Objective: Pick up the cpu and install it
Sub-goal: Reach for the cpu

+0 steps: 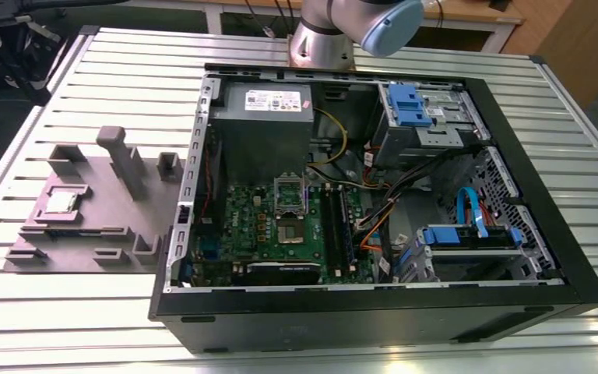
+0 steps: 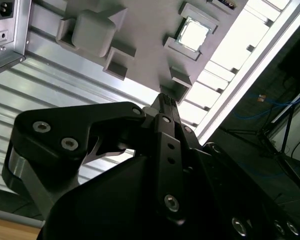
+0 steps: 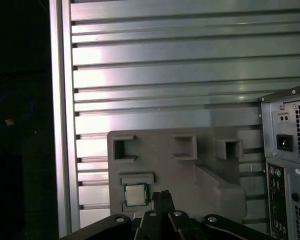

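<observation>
While the cpu point(image 1: 62, 201), a small flat square chip with a silvery-grey metal top and a thin pale border, lies flat in a shallow square recess of the grey moulded fixture plate point(image 1: 81, 234) at the middle of the exterior view's left, the black two-fingered claw point(image 2: 166, 100) has its fingers pressed together with nothing between them. In both wrist views the cpu point(image 2: 194, 36) point(image 3: 136, 194) sits framed by the plate's raised ribs, and the closed claw point(image 3: 162, 196) points toward the plate point(image 3: 190, 165) near the chip without touching it. The plate rests on the ribbed aluminium surface point(image 1: 102, 78), just beside the open black computer case point(image 1: 382, 312) that takes up the centre and the exterior view's right. Inside the case, a green circuit board point(image 1: 268, 226) carries a dark square socket frame point(image 1: 290, 199) with no chip in it. Above it in the frame sits a large grey metal power box point(image 1: 262, 117) with a white label point(image 1: 268, 100); its print cannot be made out. Blue plastic drive latches point(image 1: 403, 101) show in the upper right of the case. The silver arm point(image 1: 351, 31), with a pale blue cap, stands at the top centre.
</observation>
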Tool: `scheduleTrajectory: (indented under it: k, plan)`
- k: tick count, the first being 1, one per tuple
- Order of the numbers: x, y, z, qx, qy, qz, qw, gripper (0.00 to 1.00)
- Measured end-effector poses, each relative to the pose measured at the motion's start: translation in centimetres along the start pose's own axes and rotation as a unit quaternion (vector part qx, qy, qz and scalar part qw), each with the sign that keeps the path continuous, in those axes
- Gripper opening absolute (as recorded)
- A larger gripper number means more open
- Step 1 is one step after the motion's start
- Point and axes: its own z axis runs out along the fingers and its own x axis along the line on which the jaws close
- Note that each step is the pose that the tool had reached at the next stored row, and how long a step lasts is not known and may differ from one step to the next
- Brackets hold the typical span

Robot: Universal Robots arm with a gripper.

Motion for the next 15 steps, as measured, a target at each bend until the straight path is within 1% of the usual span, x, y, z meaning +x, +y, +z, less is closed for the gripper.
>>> scheduleTrajectory:
  k: [3, 9, 15]
  plan:
    - [0.22, -0.17, 0.24, 0.0000, 0.0001, 0.000, 1.00000, 0.11]
    - [0.75, -0.90, 0.90, 0.0000, 0.0000, 0.000, 1.00000, 0.11]
    - [1.00, -1.25, 1.34, -0.0001, -0.0001, 0.000, 1.00000, 0.11]
